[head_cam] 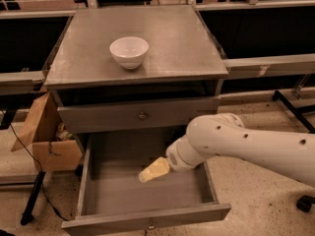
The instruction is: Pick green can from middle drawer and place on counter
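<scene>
The middle drawer (115, 196) is pulled open below the counter (172, 43); its grey floor shows bare where I can see it. The green can is not in view; my arm covers the drawer's right rear part. My gripper (153, 170), with a pale yellow tip, hangs over the middle of the drawer floor, low inside it. It reaches in from the right on the thick white arm (246, 144). Nothing shows in the gripper.
A white bowl (129, 51) stands on the counter, left of centre. A closed drawer front with a knob (142, 115) is above the open drawer. An open cardboard box (47, 141) and a black stand leg (33, 200) are on the floor at the left.
</scene>
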`<control>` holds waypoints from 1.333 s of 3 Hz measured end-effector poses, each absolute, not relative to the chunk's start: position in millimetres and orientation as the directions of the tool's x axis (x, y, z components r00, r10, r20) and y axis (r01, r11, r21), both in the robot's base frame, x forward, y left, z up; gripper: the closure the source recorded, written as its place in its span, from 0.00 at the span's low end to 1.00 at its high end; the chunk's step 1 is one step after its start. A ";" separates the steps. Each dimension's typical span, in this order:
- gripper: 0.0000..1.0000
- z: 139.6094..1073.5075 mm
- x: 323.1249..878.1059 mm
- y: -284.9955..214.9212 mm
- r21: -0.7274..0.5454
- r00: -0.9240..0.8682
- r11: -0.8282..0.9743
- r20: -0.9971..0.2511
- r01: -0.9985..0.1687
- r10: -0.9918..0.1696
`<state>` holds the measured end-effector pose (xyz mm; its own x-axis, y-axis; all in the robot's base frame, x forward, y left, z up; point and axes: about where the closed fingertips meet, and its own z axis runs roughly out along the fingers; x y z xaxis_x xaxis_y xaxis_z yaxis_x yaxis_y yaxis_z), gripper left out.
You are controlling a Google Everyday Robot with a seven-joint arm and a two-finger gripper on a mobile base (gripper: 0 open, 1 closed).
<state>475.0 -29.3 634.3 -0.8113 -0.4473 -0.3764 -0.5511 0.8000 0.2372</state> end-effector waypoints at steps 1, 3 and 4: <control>0.00 597.1 516.4 -44.2 0.237 -0.835 0.844 -0.416 -0.481 -0.360; 0.00 557.3 559.4 -45.3 0.250 -0.860 0.869 -0.409 -0.428 -0.305; 0.00 545.1 568.4 -45.7 0.290 -0.849 0.851 -0.446 -0.437 -0.284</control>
<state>568.4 -45.7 545.1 -0.8486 -0.2843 -0.4462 -0.4375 0.8514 0.2895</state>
